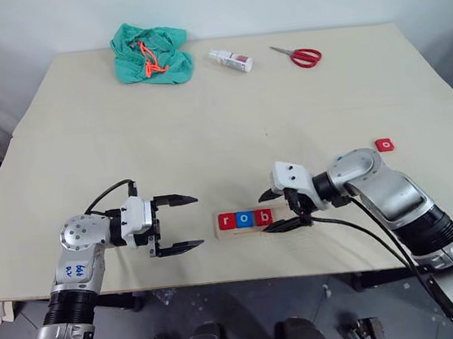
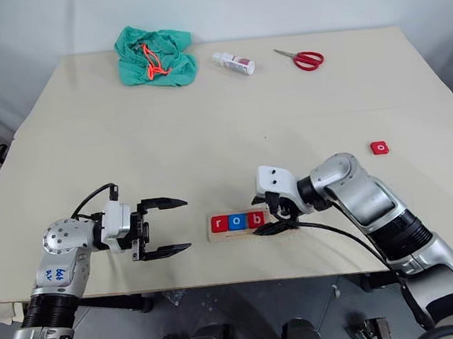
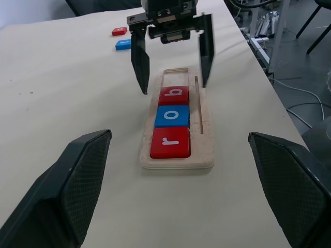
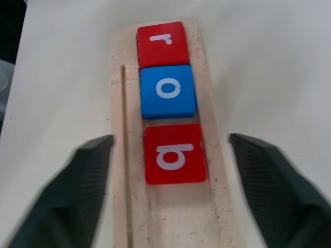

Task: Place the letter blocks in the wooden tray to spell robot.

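Wooden tray (image 1: 254, 230) sits near the front edge of the counter (image 1: 222, 129), roughly centre, long axis left-right. Three letter blocks are in it, filling from its left end: red "r" block (image 1: 227, 221), blue "o" block (image 1: 244, 219), red "b" block (image 1: 262, 217), with a small gap between the "o" and the "b". The right part of the tray is bare wood.

Right gripper (image 1: 281, 210) is over the tray just right of the "b" block, angled down and pointing left. Jaws released, spread wide, one finger on each long side of the tray, gripping nothing. The "b" block lies flat in the tray between the fingers, not held.

Left gripper (image 1: 176, 223) hovers left of the tray, level, pointing right at it. Jaws open, empty, apart from the tray.

Two blocks lie outside the tray: a red block (image 1: 384, 145) on the counter to the right, well apart from the tray, and a blue block (image 3: 123, 45) just beside it in the left wrist view. Can't read the letters on either.

Far side of the counter: green cloth (image 1: 151, 54) with an orange cord on it, a small white bottle (image 1: 231, 60) lying down, red-handled scissors (image 1: 299, 55).
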You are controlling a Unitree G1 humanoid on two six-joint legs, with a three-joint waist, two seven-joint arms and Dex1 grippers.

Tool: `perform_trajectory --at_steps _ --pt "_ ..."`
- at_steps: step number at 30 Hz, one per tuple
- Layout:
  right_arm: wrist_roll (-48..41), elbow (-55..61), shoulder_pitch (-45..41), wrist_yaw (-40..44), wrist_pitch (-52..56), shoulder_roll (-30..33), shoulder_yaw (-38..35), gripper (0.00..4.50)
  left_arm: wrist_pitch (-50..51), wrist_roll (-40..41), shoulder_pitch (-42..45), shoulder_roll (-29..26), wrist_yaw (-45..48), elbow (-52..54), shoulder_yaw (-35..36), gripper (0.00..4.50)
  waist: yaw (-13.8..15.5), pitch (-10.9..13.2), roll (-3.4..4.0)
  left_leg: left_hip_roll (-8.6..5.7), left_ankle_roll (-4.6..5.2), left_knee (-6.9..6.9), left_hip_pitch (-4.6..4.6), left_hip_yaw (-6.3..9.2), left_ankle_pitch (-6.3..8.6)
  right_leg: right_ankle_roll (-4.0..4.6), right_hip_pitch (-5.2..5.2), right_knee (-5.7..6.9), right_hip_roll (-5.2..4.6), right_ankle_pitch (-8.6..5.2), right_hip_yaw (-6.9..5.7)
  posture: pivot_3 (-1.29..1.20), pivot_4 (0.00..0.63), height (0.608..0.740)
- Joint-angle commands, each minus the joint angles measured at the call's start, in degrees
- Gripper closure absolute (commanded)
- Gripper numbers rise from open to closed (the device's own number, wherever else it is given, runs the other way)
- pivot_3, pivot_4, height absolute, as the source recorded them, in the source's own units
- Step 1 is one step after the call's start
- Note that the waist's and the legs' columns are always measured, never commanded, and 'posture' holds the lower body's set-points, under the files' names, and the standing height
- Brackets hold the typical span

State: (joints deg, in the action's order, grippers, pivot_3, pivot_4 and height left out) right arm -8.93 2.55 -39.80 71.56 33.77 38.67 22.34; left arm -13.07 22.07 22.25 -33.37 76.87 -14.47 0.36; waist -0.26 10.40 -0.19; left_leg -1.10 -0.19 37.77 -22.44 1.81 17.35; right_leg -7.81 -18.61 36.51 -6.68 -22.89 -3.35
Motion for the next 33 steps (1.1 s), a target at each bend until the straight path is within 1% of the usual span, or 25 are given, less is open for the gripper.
perform_trajectory --at_steps 1,4,7,10,14,18,20,22,25,28,33 --pt "-0.9 3.4 -0.2 -0.4 1.0 1.1 -2.1 0.02 -1.0 0.1 0.1 -0.2 -0.4 0.7 0.7 0.00 0.0 0.0 0.00 0.00 0.00 0.00 0.00 0.00 0.00 0.00 0.00 0.00 0.00 0.00 0.00 0.00 0.150 0.740" --pt "-1.8 4.0 -0.4 -1.1 2.0 2.1 -4.5 0.02 -1.2 -0.1 0.7 0.1 -0.4 -0.1 0.6 0.00 0.0 0.0 0.00 0.00 0.00 0.00 0.00 0.00 0.00 0.00 0.00 0.00 0.00 0.00 0.00 0.00 0.150 0.740" --pt "-3.6 5.3 1.3 -1.1 2.3 3.8 -7.4 0.02 -1.4 -0.3 1.4 0.4 -0.5 -0.8 0.3 0.00 0.1 0.0 0.00 -0.02 0.00 0.00 0.00 0.01 0.00 0.00 0.01 -0.01 -0.02 0.00 -0.01 0.00 0.150 0.740" --pt "-5.9 5.2 5.0 -2.8 4.5 6.3 -13.3 0.02 -1.7 -0.4 2.2 1.0 -0.1 -2.0 0.0 0.00 0.4 0.0 -0.02 -0.06 0.00 0.04 -0.05 0.16 0.00 0.00 0.04 0.00 -0.04 0.00 -0.11 0.00 0.150 0.740" --pt "-6.8 2.8 11.6 -7.2 -0.4 6.9 -21.8 0.02 -2.1 -0.5 2.8 1.5 0.5 -2.8 -0.4 0.00 0.3 0.0 -0.03 -0.08 0.01 0.06 -0.12 0.17 0.00 0.00 0.04 -0.01 -0.06 0.00 -0.18 0.00 0.150 0.740" --pt "-7.0 1.2 18.3 -12.3 -3.1 7.3 -29.9 0.02 -2.1 -0.3 3.1 1.7 1.1 -3.3 -0.5 0.00 0.2 0.0 -0.03 -0.07 0.01 0.05 -0.12 0.14 0.00 0.00 0.04 -0.01 -0.05 0.00 -0.19 0.00 0.150 0.740" --pt "-7.9 2.0 20.0 -13.9 -3.3 6.8 -32.1 0.02 -2.2 -0.4 3.4 1.8 1.3 -3.7 -0.6 0.00 0.1 0.0 -0.02 -0.06 0.01 0.04 -0.11 0.10 0.00 0.00 0.03 0.00 -0.05 0.00 -0.18 0.00 0.150 0.740" --pt "-8.5 3.4 21.6 -14.6 -1.1 7.4 -32.6 0.02 -2.4 -0.5 3.6 1.9 1.4 -4.2 -0.7 0.00 0.0 0.0 -0.02 -0.02 0.00 0.02 -0.09 0.04 0.00 0.00 0.03 -0.02 -0.02 0.00 -0.17 0.00 0.150 0.740" --pt "-9.7 7.7 24.9 -15.0 -0.4 7.5 -33.4 0.61 -2.4 -0.6 4.7 2.1 1.7 -5.3 -0.7 0.00 0.2 0.0 -0.02 0.01 0.00 0.02 -0.08 0.04 0.00 0.00 0.03 0.00 -0.01 0.00 -0.17 0.00 0.150 0.740" --pt "-11.1 10.4 25.2 -15.0 0.7 7.9 -32.9 1.61 -2.6 -0.6 5.3 2.1 2.1 -6.1 -0.7 0.00 0.2 0.0 -0.02 -0.05 0.01 0.03 -0.08 0.03 0.00 0.00 0.04 -0.02 -0.06 0.00 -0.15 0.00 0.150 0.740" --pt "-11.7 12.6 22.9 -13.7 3.0 9.3 -28.9 3.39 -2.9 -0.6 5.4 2.3 2.1 -6.1 -0.7 0.00 0.2 0.0 -0.02 -0.04 0.01 0.05 -0.08 0.04 0.00 0.00 0.05 -0.02 -0.04 0.00 -0.15 0.00 0.150 0.740"
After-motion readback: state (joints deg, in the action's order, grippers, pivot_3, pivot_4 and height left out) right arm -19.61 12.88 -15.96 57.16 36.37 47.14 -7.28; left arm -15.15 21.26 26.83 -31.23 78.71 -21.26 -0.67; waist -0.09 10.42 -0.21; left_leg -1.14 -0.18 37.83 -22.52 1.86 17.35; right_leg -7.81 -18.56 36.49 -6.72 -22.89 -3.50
